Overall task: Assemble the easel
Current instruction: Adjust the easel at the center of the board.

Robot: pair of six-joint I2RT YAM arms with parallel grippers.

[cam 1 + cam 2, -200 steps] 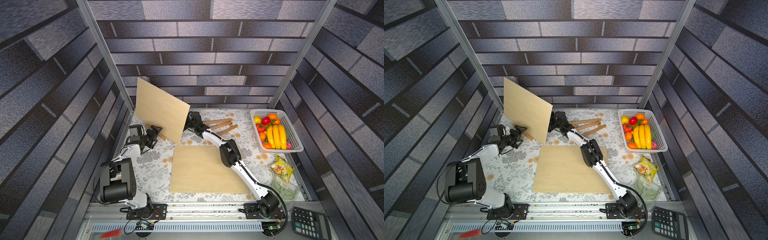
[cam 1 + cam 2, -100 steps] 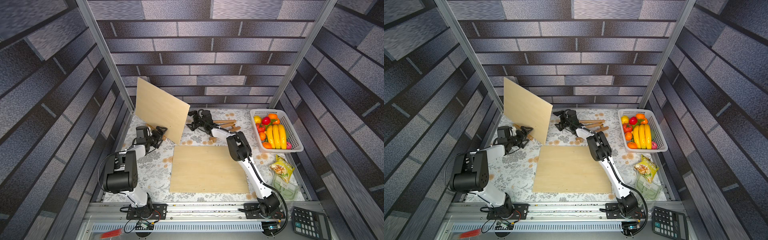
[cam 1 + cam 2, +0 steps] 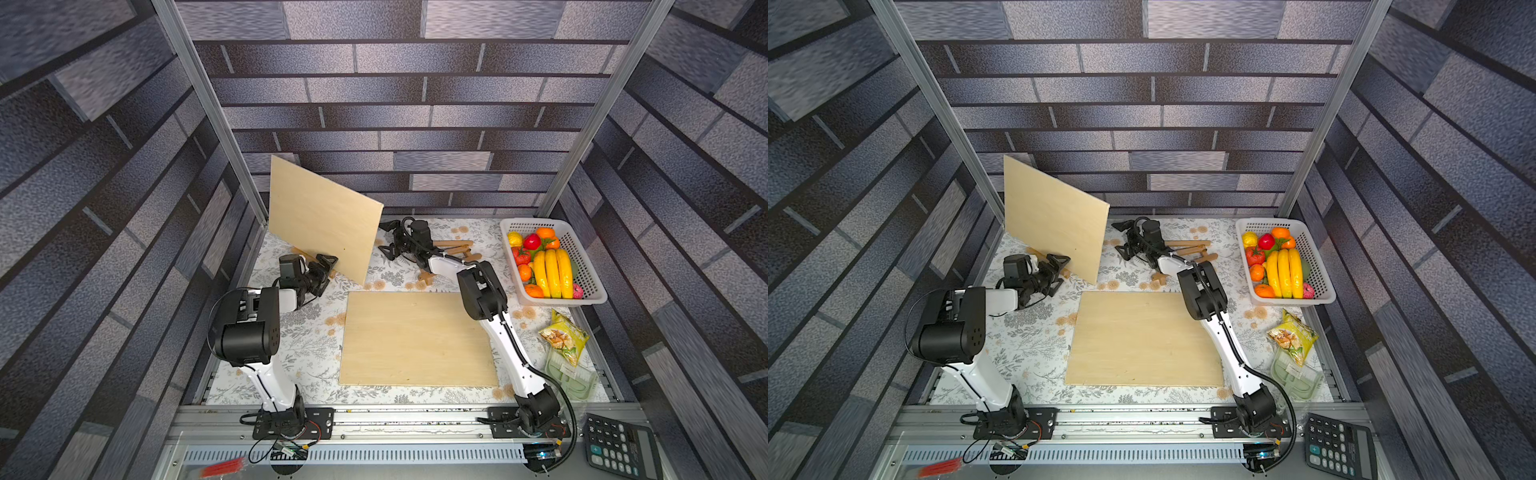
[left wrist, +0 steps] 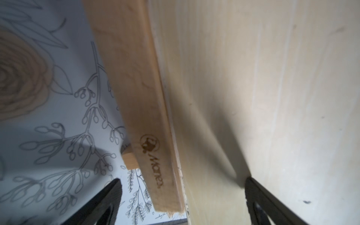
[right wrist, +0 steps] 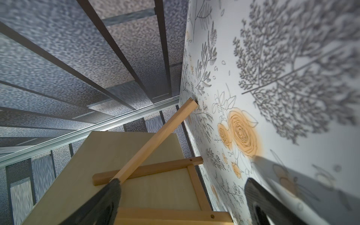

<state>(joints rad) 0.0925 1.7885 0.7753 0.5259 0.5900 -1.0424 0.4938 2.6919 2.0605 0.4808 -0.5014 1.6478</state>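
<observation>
Easel (image 5: 159,167) stands at the back-left of the desk (image 3: 299,332), propping a board (image 3: 324,224) tilted upright. Left jaws are released, straddling the ledge (image 4: 144,116) at the board's lower edge. Right jaws are released and empty behind the board. Second board (image 3: 417,338) lies flat mid-desk.

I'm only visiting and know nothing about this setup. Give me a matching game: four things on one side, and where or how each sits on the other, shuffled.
1 upright board
2 flat board
3 basket
4 calculator

A off the cloth, near the right arm's base
B holding bananas
C lying on the cloth
D standing on edge, far left

Pairs: 1-D, 2-C, 3-B, 4-A
</observation>
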